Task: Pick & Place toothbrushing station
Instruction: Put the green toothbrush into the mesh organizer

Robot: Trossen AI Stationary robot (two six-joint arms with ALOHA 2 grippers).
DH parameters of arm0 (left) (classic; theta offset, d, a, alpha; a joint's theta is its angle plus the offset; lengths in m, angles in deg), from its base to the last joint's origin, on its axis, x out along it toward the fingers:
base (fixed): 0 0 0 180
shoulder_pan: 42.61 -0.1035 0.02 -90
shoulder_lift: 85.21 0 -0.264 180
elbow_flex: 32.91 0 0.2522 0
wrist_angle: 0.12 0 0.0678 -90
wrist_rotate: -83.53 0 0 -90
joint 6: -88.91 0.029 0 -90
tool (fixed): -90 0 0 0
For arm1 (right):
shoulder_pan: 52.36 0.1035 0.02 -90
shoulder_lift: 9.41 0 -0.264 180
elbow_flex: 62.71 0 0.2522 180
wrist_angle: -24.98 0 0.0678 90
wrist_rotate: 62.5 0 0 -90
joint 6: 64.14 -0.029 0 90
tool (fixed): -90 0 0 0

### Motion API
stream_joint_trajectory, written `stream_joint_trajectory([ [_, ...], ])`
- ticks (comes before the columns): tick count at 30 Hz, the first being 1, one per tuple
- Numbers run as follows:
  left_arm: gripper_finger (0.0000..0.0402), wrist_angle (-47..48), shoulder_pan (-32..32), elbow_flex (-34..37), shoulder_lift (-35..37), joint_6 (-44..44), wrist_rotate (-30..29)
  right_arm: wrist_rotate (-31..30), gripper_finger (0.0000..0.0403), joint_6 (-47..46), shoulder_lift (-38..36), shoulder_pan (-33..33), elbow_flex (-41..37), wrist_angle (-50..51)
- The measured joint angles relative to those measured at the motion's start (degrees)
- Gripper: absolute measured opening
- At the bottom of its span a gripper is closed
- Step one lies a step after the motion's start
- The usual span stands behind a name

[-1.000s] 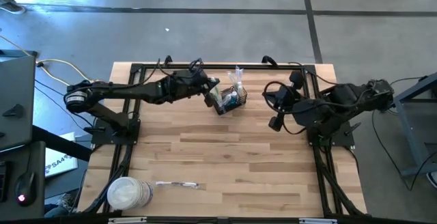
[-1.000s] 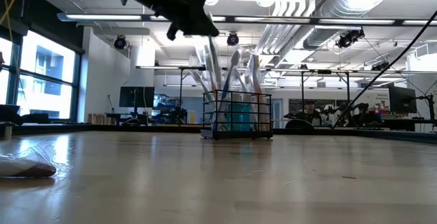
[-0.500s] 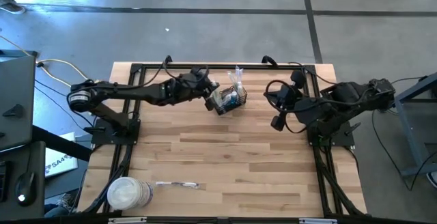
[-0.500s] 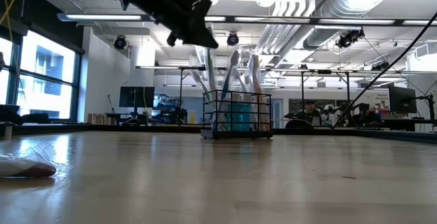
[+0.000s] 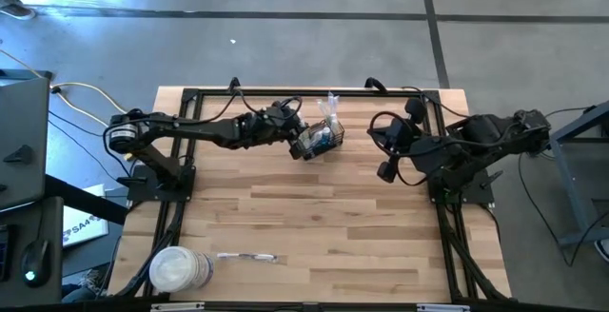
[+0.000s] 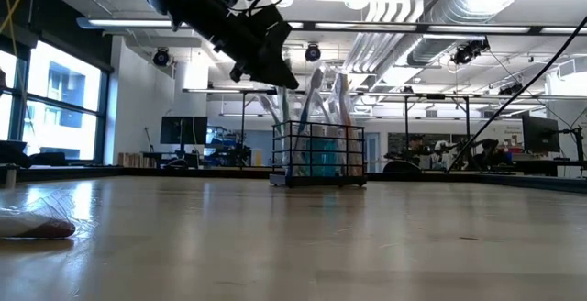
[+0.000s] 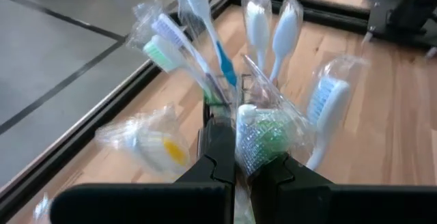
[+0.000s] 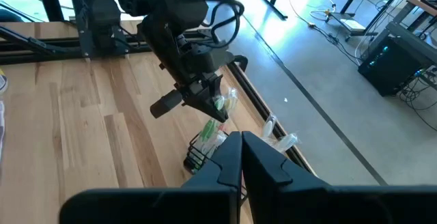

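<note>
- While the toothbrushing station (image 5: 319, 140) sits flat on the table (image 5: 324, 226) toward the far edge at about 12 o'clock of the tabletop, nothing shows it lifted: in the low view its base (image 6: 318, 182) rests on the wood, but the pick of a wrapped toothbrush is already done.
- Basket upright, wrapped toothbrushes (image 7: 205, 26) fanning out of it.
- Left gripper (image 5: 293, 133) at the basket's 9 o'clock side, above its rim; in the left wrist view the fingers (image 7: 220, 157) are drawn nearly together, with wrapped contents directly ahead. They pinch a wrapped toothbrush, being lowered into the basket.
- Right gripper (image 5: 384, 170) parked well apart at the basket's 3 o'clock, fingers closed on nothing.
- Round white tub (image 5: 177, 270) and a loose wrapped brush (image 5: 249, 257) lie near the table's 7 o'clock corner.
- Judgement: approach finished, toothbrush grasped; lift and carry done, only set-down remains.
</note>
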Motion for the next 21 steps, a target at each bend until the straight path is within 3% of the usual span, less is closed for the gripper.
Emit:
stream_joint_trajectory([
  [21,0.0022,-2.1,-0.1,1.9,-2.4,1.5,2.6,0.3,0.0002,0.7,0.0,0.0,0.0,0.4],
])
